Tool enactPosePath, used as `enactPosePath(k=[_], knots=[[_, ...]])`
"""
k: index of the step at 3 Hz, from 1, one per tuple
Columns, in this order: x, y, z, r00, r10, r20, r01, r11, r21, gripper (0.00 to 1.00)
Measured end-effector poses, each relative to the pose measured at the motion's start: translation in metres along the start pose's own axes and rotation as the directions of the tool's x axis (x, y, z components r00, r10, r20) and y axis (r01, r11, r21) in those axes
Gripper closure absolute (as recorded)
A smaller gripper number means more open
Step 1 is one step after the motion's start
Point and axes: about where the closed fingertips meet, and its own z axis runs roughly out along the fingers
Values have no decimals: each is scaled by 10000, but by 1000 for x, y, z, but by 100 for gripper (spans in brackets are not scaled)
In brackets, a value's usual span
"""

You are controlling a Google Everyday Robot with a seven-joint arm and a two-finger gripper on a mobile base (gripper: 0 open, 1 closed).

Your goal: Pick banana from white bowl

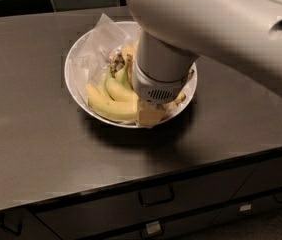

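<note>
Counter: broad dark grey worktop (41,149) with handled drawers (156,196) under its front edge.
Arm: bulky white robot arm (221,24) reaches in from the upper right, and its round wrist stands upright over the right half of the bowl.
Bowl: wide, shallow, glossy white bowl (71,79) sits near the back middle of the worktop.
Lining: crinkled white paper (98,39) rises above the bowl's far-left rim.
Banana: long, curved, pale yellow banana (108,108) lies in the bowl along the near wall, its right end running under the wrist. Shorter yellow bananas (118,89) lie just behind it.
Gripper: two-finger gripper (151,115) is down inside the bowl at the near rim, touching or just beside the banana's right end. It is about half open, but I cannot tell whether it has hold of anything.
Progress: I judge the reach done. The banana is not yet lifted. The grasp is unconfirmed, and the lift clear of the bowl is left.
</note>
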Motion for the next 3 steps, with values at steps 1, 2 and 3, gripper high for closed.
enactPosePath(k=[1, 2, 3], knots=[[0, 0, 0, 10000, 0, 0, 0, 10000, 0, 62], [0, 0, 0, 10000, 0, 0, 0, 10000, 1, 85], [0, -1, -3, 10000, 0, 0, 0, 10000, 1, 100]])
